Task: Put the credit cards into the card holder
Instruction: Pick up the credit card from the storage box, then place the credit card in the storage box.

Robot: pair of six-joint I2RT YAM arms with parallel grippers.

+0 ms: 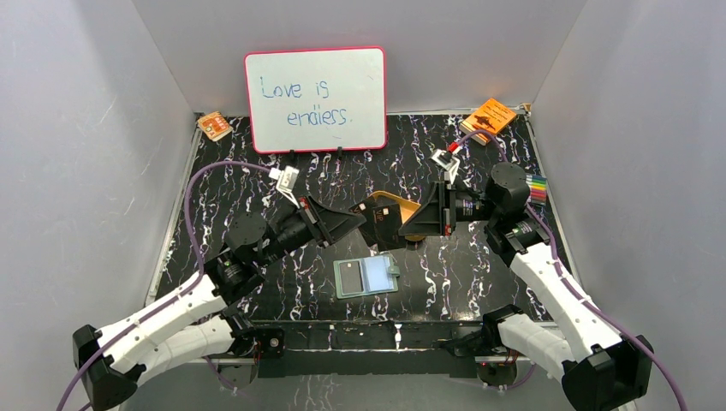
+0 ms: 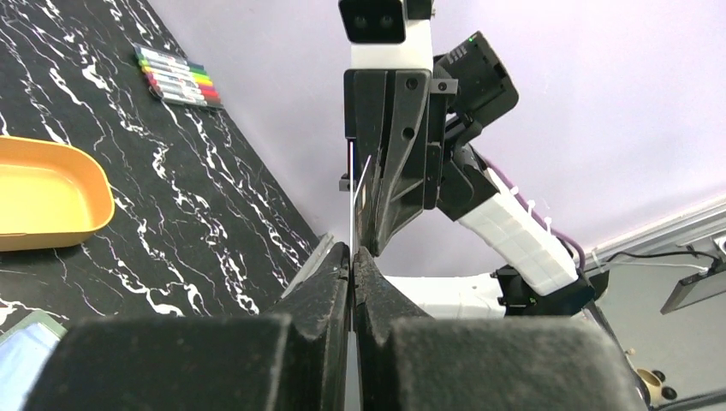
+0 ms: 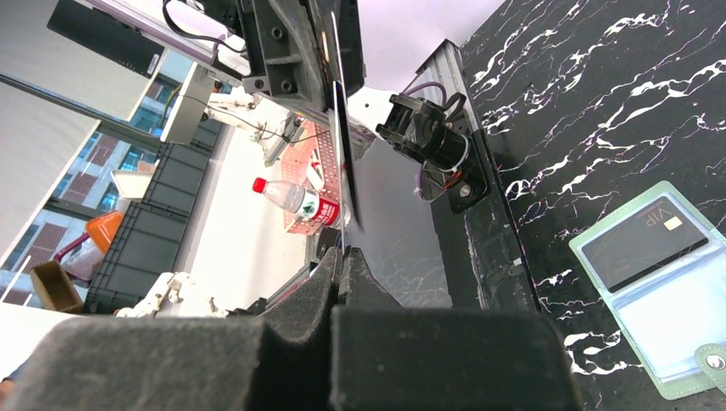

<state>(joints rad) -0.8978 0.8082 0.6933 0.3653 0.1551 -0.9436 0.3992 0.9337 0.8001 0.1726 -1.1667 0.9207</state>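
The sage-green card holder (image 1: 368,276) lies open on the table near the front, also in the right wrist view (image 3: 676,317). One dark credit card (image 1: 348,275) sits in its left clear sleeve (image 3: 642,244). Two more dark credit cards are held on edge in the air above the tan-orange tray (image 1: 409,205). My left gripper (image 1: 370,224) and right gripper (image 1: 402,229) face each other, and each is shut on its own card. They appear edge-on in the left wrist view (image 2: 352,205) and in the right wrist view (image 3: 394,231).
A whiteboard (image 1: 315,98) stands at the back. An orange booklet (image 1: 489,117) lies at the back right and a small orange packet (image 1: 214,126) at the back left. Coloured markers (image 1: 538,187) lie by the right wall. The tray also shows in the left wrist view (image 2: 51,197).
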